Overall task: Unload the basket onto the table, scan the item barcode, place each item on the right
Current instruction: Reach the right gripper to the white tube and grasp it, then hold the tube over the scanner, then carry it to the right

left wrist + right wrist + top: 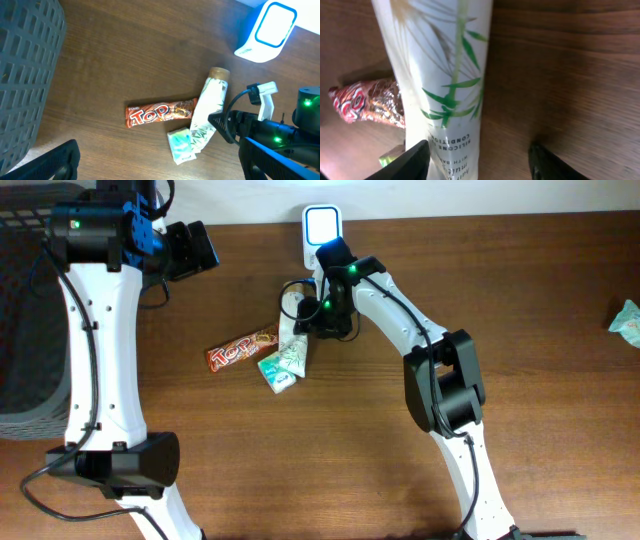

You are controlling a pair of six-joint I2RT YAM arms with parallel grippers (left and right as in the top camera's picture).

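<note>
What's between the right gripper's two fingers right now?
The white bamboo-print tube, near one finger, with bare table toward the other; the right wrist view shows it.

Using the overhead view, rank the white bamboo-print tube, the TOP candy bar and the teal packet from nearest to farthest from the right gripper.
1. white tube: right at the right gripper, partly under it.
2. teal packet: just below the tube.
3. TOP candy bar: just beyond the tube, on the left.
</note>
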